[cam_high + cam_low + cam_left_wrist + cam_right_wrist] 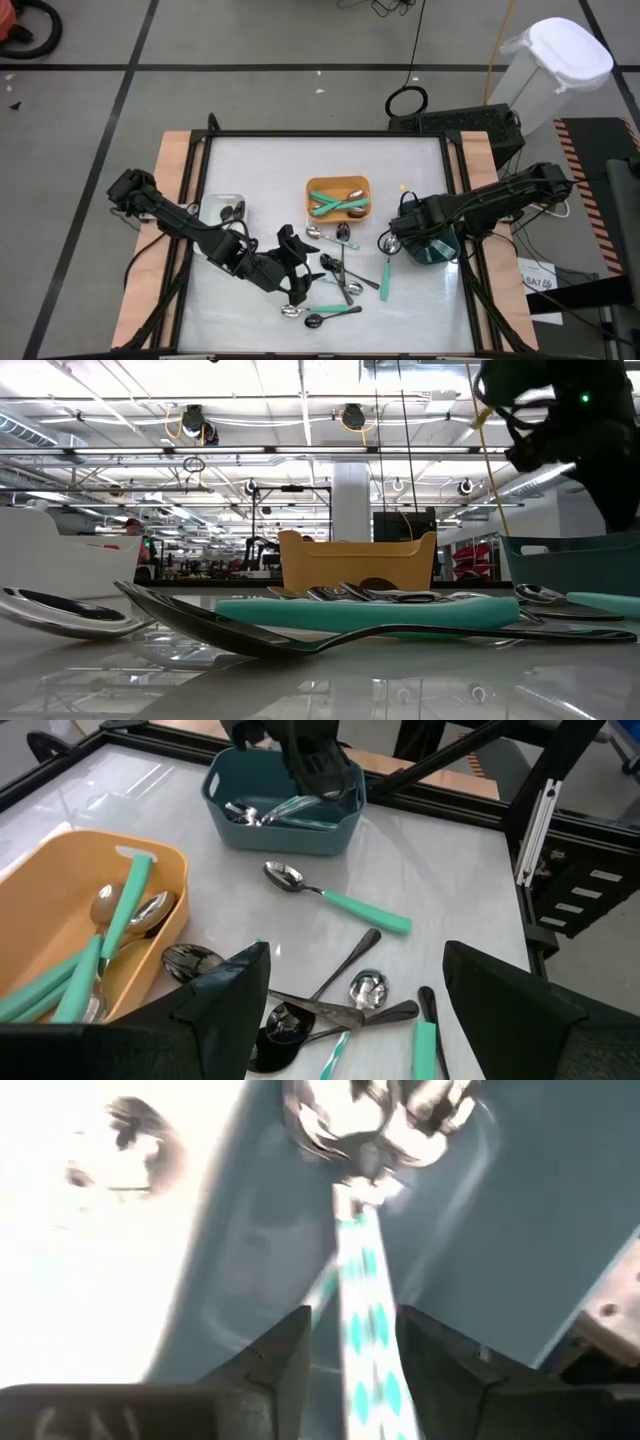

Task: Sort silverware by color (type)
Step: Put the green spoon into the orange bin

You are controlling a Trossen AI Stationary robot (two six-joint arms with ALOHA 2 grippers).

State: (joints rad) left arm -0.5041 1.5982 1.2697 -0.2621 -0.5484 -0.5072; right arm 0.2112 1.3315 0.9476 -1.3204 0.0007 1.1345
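Loose silverware [340, 275] lies on the white table between the bins: silver, black and teal-handled spoons. One teal-handled spoon [335, 895] lies apart near the dark teal bin [438, 250]. My left gripper [297, 265] hovers wide open beside the pile, and its fingers [230, 1005] frame the utensils. My right gripper [355, 1330] points down into the dark teal bin [285, 815], its fingers a narrow gap apart. A white-and-teal patterned handle [362, 1280] runs between them, its silver head [370, 1120] among others on the bin floor. My right gripper comes from above into the dark teal bin. The patterned handle [368, 1340] runs along the gap between the fingers, head end down in the bin. A sliver of space shows on one side, and I cannot tell whether either finger touches it.
The orange bin [338, 197] holds teal-handled spoons [110, 935]. A white bin [222, 210] at the left holds dark spoons. In the low view a black spoon [200, 622] and a teal handle [370, 612] lie close in front. Bare tabletop [300, 160] lies toward the far edge.
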